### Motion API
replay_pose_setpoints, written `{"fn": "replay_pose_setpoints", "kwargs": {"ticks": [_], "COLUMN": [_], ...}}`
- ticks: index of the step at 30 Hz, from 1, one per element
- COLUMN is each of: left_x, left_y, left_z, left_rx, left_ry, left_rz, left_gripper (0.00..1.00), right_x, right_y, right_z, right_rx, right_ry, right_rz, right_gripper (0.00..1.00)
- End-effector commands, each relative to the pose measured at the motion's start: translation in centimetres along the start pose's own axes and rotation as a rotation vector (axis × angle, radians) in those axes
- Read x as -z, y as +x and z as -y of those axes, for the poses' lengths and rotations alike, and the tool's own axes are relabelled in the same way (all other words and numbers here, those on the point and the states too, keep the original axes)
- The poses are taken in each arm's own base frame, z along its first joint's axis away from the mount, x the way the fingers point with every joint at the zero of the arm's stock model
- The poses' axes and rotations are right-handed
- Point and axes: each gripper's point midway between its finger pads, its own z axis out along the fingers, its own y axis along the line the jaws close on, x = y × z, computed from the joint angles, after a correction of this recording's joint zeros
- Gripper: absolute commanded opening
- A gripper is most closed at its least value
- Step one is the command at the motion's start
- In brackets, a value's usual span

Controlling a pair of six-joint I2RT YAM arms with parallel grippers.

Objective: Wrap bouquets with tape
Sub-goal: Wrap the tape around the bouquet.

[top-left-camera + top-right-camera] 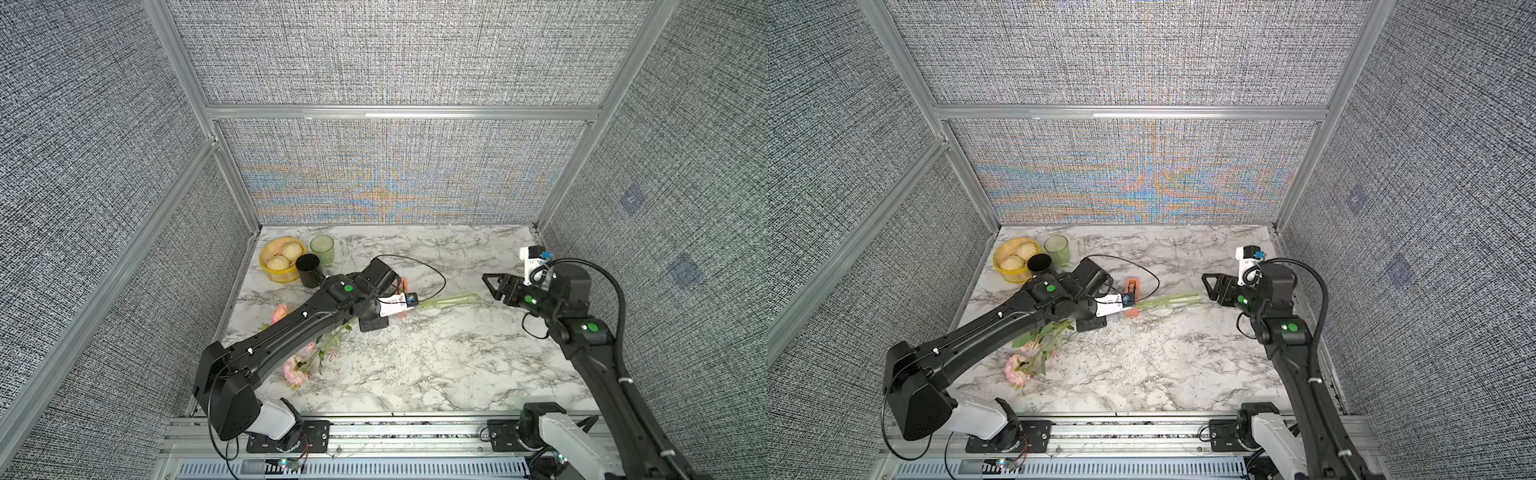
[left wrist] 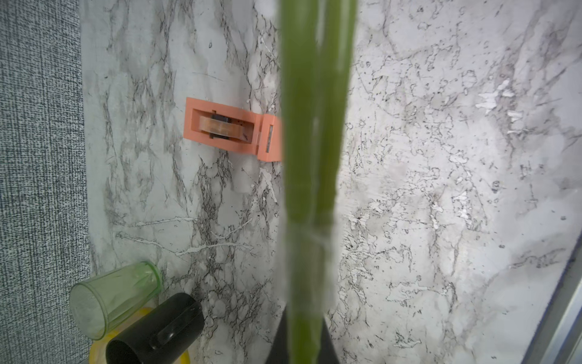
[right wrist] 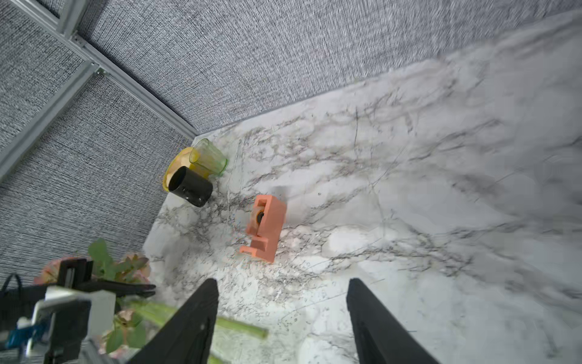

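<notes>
Bouquet (image 1: 1042, 345): one loose bunch of pink ruffled flowers and green leaves on long thin stems, slanting across the left half of the marble table (image 1: 415, 374). The blooms (image 1: 295, 369) are low at the near left, under the left arm. The stems (image 1: 449, 300) reach toward the right arm. I cannot tell whether the cut ends touch the table.
Binding: in the left wrist view, a pale clear band (image 2: 307, 234) crosses the stems close to the grip. It looks like tape already around them.
Handling: probably very light. The stems look springy and smooth, so they may slide or fan apart. The petals look easy to crush. The bare stems near the band seem the best place to hold, never the heads.
Left gripper (image 1: 374, 323): clamped tight on the stems at mid-length.
Right gripper (image 1: 492, 286): fingers (image 3: 195, 324) spread wide and empty, near the stem ends but apart from them.
Tape dispenser (image 1: 1132, 291): small salmon-orange block with a clear roll in its slot. It stands on the table just beside the left gripper, and the stems cross its cutter end.
Far left corner: green cup (image 1: 322, 248), black cup (image 1: 308, 270) and yellow bowl (image 1: 266, 272) holding buns, well apart from the stem ends.
</notes>
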Motion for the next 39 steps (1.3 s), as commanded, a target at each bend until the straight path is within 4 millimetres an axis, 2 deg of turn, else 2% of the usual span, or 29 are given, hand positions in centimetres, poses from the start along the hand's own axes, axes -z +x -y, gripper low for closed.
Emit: {"fn": "replay_pose_setpoints", "kwargs": {"ticks": [1,4,7,10,12,15,18,23,29,34,39], "left_x": [-0.5,-1.0,-1.3,-1.5,-1.6,-1.6,-1.3,-1.2,-1.1,-0.7,-0.6], "left_y": [-0.1,-0.1,-0.1,-0.2,-0.2,-0.2,-0.2,-0.2,-0.2,-0.7,-0.8], "left_z": [-0.8,-0.9,-1.0,-0.7,-0.7,0.0,0.2,0.4,0.1,-0.1,-0.2], "left_rx": [0.028,0.036,0.030,0.012,0.003,-0.021,-0.035,-0.051,-0.051,-0.045,-0.039], "left_ry": [-0.002,0.030,0.044,0.068,0.076,0.113,0.128,0.137,0.134,0.135,0.143], "left_rz": [-0.012,-0.027,-0.039,-0.047,-0.053,-0.048,-0.037,-0.029,-0.030,-0.013,0.003], "left_gripper": [0.00,0.00,0.00,0.00,0.00,0.00,0.00,0.00,0.00,0.00,0.00], "right_x": [2.3,3.7,3.7,2.0,0.1,-2.4,-3.4,-3.4,-5.3,-7.0,-8.1], "right_y": [-2.4,-1.9,1.4,4.7,6.3,6.4,7.0,7.4,8.3,9.6,10.1], "right_z": [-1.7,-4.8,-9.6,-12.9,-13.7,-13.3,-13.1,-12.6,-11.3,-10.1,-9.5], "right_rx": [0.303,0.552,0.837,1.021,1.083,1.105,1.135,1.075,1.123,1.172,1.216], "right_ry": [-0.017,-0.123,-0.374,-0.535,-0.600,-0.608,-0.677,-0.845,-0.807,-0.756,-0.708], "right_rz": [0.216,0.330,0.330,0.259,0.141,0.008,-0.058,-0.123,-0.197,-0.296,-0.309], "right_gripper": [0.69,0.69,0.70,0.79,0.80,0.80,0.80,0.79,0.73,0.65,0.55]}}
